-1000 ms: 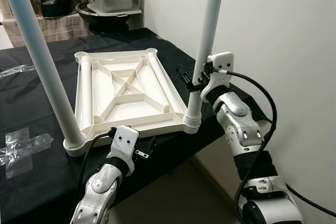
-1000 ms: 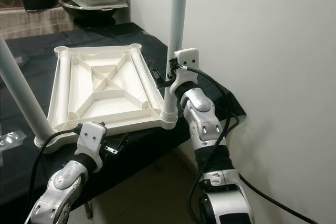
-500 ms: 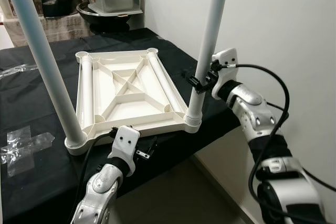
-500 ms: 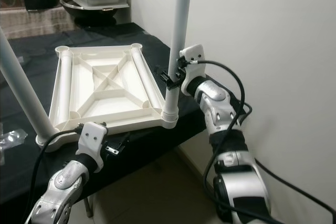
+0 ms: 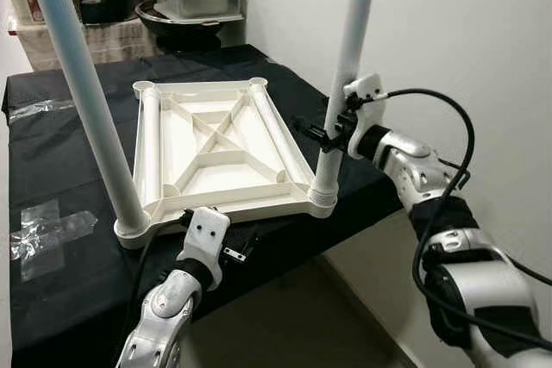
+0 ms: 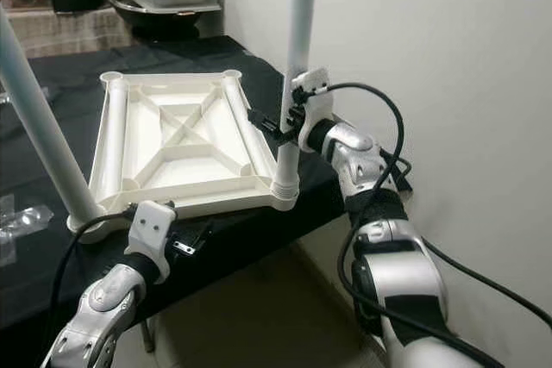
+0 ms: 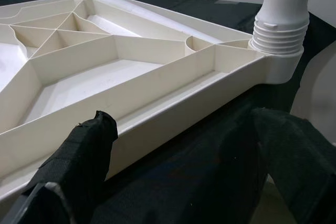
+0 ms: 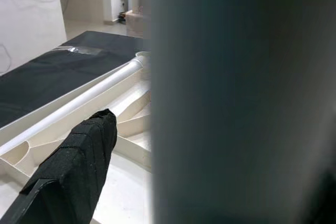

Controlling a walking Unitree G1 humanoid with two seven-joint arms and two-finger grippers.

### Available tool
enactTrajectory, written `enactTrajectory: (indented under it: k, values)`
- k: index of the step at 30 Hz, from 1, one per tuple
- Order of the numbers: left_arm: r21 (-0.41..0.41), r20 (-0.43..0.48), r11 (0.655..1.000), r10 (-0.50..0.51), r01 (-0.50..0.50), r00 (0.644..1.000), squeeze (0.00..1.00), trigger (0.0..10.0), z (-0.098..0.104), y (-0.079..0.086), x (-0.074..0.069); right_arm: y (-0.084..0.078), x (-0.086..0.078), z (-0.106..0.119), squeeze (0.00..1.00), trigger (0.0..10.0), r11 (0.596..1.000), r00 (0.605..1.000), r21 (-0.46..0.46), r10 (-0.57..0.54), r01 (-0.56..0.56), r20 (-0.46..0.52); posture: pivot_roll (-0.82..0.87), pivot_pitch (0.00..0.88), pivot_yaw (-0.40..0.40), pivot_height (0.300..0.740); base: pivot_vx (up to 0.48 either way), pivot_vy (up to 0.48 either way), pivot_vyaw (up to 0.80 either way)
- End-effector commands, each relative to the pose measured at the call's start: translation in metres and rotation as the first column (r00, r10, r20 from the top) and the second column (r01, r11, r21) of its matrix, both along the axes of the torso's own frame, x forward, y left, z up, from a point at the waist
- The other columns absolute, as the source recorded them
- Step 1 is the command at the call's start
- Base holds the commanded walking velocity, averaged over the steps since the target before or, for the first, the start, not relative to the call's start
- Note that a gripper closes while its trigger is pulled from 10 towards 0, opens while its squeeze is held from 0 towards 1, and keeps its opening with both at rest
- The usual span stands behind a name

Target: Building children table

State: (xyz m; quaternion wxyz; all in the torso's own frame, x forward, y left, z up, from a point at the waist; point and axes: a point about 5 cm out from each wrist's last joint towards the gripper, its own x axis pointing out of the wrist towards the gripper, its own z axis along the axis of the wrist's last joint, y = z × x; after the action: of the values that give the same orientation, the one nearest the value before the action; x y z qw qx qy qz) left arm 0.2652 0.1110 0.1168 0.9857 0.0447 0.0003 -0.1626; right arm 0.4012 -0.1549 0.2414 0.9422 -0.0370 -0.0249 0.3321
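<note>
Fingers of the right gripper (image 5: 326, 134) stood open around the near-right leg (image 5: 345, 75) of the upturned white tabletop (image 5: 220, 148). Near its front edge, the left gripper (image 5: 241, 246) hung with fingers parted, grasping nothing.

1. Head views are bright and evenly lit, sharp across the white tabletop (image 5: 216, 144), with no motion blur.
2. The black cloth (image 5: 60, 170) around it stays dark and nearly featureless.
3. In the right wrist view, the table leg (image 8: 236, 98) is a blurred grey mass, out of focus.
</note>
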Motion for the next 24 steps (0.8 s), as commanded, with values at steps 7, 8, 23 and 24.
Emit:
enactTrajectory:
  k: [7, 8, 23, 24]
  values:
    - [0.011, -0.006, 1.0, -0.002, 0.002, 1.0, 0.0, 10.0, -0.003, -0.001, -0.002, -0.02, 0.002, -0.001, 0.0, 3.5, 1.0, 1.0, -0.013, -0.022, 0.022, -0.016, 0.01, 0.0, -0.112, 0.74, 0.0, 0.0, 0.0]
    - [0.01, -0.006, 1.0, -0.003, 0.003, 1.0, 0.0, 10.0, -0.003, -0.001, -0.002, -0.024, 0.002, -0.002, 0.0, 0.0, 0.999, 0.999, -0.007, -0.034, 0.034, -0.023, 0.01, 0.0, -0.114, 0.74, 0.0, 0.0, 0.0]
    - [0.008, -0.007, 1.0, -0.005, 0.005, 1.0, 0.0, 10.0, -0.004, -0.003, -0.003, -0.033, 0.004, -0.013, 0.0, 0.0, 0.994, 0.993, 0.008, -0.105, 0.105, -0.054, 0.01, 0.0, -0.117, 0.74, 0.0, 0.0, 0.0]
    - [0.008, -0.007, 1.0, -0.006, 0.006, 1.0, 0.0, 10.0, -0.004, -0.004, -0.003, -0.033, 0.004, -0.016, 0.0, 0.0, 0.994, 0.993, 0.014, -0.107, 0.108, -0.058, 0.01, 0.0, -0.119, 0.74, 0.0, 0.0, 0.0]
